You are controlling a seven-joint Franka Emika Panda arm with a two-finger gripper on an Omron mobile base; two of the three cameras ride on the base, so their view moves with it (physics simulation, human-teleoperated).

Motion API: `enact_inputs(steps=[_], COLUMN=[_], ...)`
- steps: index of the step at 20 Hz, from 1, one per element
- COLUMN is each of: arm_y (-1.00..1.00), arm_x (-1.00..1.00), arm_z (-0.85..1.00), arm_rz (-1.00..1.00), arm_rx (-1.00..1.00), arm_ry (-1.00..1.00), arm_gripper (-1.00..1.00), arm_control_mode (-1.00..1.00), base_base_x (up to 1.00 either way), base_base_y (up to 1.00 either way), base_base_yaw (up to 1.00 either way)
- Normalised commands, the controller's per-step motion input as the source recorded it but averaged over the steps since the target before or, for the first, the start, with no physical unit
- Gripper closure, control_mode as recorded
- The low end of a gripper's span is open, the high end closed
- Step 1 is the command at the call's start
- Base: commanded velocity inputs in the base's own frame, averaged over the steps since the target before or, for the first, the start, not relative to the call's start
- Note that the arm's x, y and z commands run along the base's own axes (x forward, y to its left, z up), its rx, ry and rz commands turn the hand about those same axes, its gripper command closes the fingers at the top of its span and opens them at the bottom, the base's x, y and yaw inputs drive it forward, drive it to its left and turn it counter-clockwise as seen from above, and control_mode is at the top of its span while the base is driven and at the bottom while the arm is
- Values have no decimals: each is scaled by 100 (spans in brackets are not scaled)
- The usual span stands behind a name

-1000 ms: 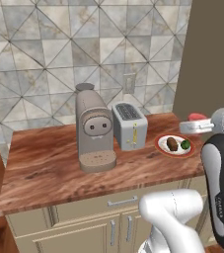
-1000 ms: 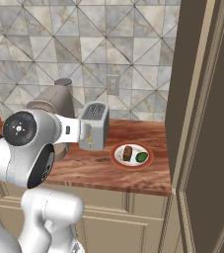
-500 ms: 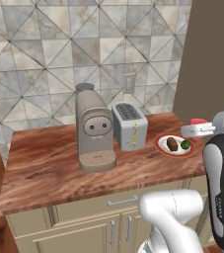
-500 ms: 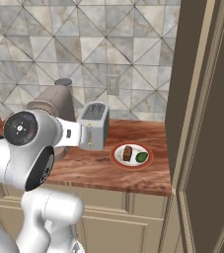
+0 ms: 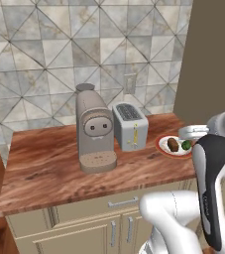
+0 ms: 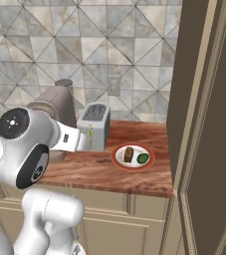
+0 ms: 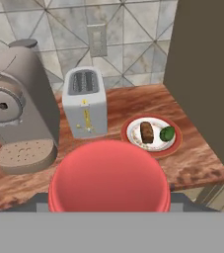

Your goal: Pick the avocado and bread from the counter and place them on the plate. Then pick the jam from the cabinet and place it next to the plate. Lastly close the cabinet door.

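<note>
The jam [image 7: 108,178] shows its wide red lid close up at the bottom of the hand view, and my gripper [image 5: 193,132] is shut on it. The hand hangs in the air, in front and to the left of the plate [image 5: 163,149]. On this white, orange-rimmed plate [image 7: 175,143] lie the brown bread [image 7: 146,132] and the green avocado [image 7: 167,133], side by side. From the right base view the bread [image 6: 129,154] and avocado [image 6: 143,158] rest on the plate [image 6: 115,158]. The cabinet door [image 6: 214,164] stands open at the right.
A beige coffee machine [image 5: 94,129] and a white toaster [image 5: 130,126] stand left of the plate against the tiled wall. The cabinet's brown side [image 5: 213,59] rises right of the plate. Bare counter lies in front of and beside the plate [image 7: 202,168].
My hand with the jam has sunk a little lower beside the plate. The bread, the avocado and the plate have not moved.
</note>
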Motion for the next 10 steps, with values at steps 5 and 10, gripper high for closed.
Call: enact_inputs(steps=[5, 10], arm_y=[-16, -39], arm_x=[0, 0], arm_z=[-41, -42], arm_rz=[-1, 2], arm_rx=[0, 0], arm_ry=[0, 0], arm_gripper=[100, 100], arm_control_mode=[-100, -100], base_base_x=[0, 0], base_base_y=[0, 0], base_base_yaw=[0, 0])
